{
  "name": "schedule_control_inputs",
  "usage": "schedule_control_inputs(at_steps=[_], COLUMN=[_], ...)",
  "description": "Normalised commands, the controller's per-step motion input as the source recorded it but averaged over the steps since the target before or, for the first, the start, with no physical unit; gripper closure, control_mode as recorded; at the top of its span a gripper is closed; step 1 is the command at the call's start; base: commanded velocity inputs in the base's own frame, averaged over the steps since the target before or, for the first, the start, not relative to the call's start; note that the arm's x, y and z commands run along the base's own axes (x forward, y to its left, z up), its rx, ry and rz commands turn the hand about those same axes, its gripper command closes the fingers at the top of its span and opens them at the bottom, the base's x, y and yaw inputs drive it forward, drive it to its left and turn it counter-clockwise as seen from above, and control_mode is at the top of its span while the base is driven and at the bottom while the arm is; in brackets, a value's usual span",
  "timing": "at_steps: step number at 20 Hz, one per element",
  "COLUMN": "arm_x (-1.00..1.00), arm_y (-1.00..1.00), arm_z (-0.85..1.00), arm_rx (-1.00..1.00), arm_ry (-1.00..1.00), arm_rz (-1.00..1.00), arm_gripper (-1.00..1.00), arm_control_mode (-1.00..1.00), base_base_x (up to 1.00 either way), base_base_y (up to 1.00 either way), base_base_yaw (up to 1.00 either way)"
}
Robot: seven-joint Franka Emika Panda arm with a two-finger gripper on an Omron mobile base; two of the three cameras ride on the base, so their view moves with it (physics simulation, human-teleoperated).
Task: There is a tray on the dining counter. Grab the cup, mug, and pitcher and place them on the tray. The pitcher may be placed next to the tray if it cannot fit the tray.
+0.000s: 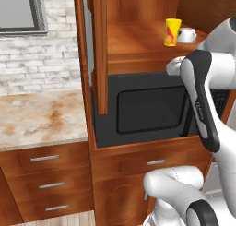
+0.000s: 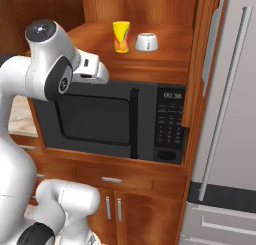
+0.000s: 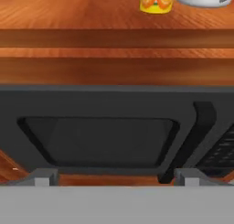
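Spread wide and empty, gripper before one black microwave. One yellow cup and one white mug side by side, just apart, on wooden shelf directly above.

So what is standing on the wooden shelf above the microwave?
The yellow cup and the white mug stand side by side, upright, on the shelf above the microwave. The arm covers the shelf's left end in the right base view.
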Motion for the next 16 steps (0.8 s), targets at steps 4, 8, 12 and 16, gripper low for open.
schedule_control_inputs(at_steps=[4,8,12,16], arm_x=[-0.44,-0.28,-0.26,-0.28], arm_y=[-0.25,-0.20,-0.24,-0.12], arm_z=[0.66,0.58,0.41,0.37], arm_rx=[0.00,0.03,0.11,0.22], arm_ry=[-0.13,-0.11,-0.13,-0.13], arm_rz=[-0.16,-0.19,-0.20,-0.21], arm_gripper=[-1.00,-1.00,-1.00,-1.00], arm_control_mode=[-1.00,-1.00,-1.00,-1.00], base_base_x=[0.00,0.00,0.00,0.00], base_base_y=[0.00,0.00,0.00,0.00], base_base_yaw=[0.00,0.00,0.00,0.00])
